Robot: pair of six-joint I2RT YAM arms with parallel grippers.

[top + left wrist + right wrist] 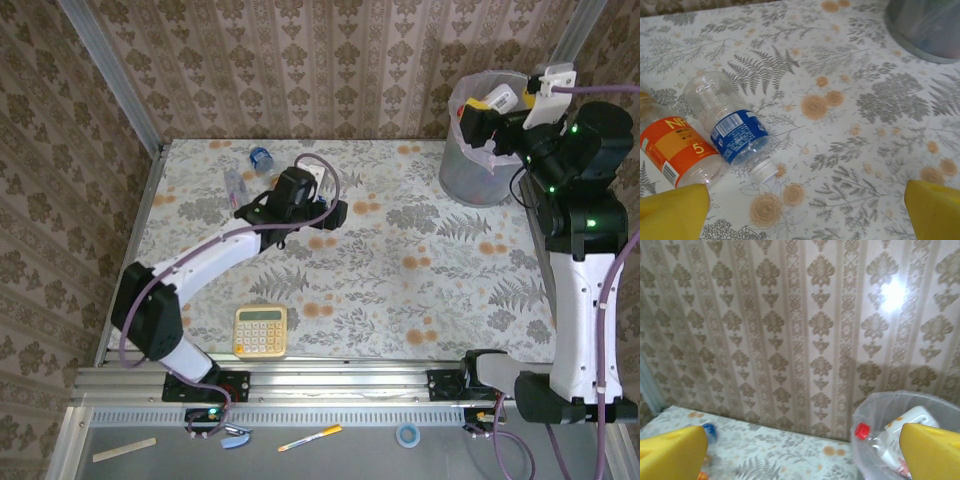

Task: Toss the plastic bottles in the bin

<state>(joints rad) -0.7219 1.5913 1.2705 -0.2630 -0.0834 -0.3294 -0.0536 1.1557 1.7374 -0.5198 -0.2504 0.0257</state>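
Locate the left gripper point(802, 212) low over the far left-centre of the counter point(420, 290). Check the jaws: spread wide, with nothing between the yellow pads point(672, 212). Read this gripper as released and empty.

Find two plastic bottles lying on their sides on the counter, just ahead of that gripper and off to its left. Identify an orange-labelled bottle point(682, 150) and a blue-labelled bottle point(735, 130), set side by side and touching or very nearly so. Note the white cap point(764, 171) on the blue-labelled bottle, pointing toward the gripper.

In the top view, identify a blue-marked bottle point(262, 158) near the far edge of the counter. Find a clear bottle point(235, 187) near it, closer to the left edge. Place both to the left of the left arm's wrist. Match between this pair and the pair in the left wrist view: the same two bottles.

Locate the right gripper point(801, 455) raised over the mouth of the bin point(475, 175), at the far-right corner of the counter, close to the patterned wall point(790, 315). Check the jaws: fully parted, nothing held. Treat this gripper as released.

Inspect the bin from the right wrist view. Note the translucent liner point(875, 412) folded around the rim. Find a red-capped bottle point(861, 430) and a white bottle point(912, 419) already inside, close together.

Note the yellow calculator point(261, 331) flat at the near edge of the counter, well apart from the bottles and the bin.
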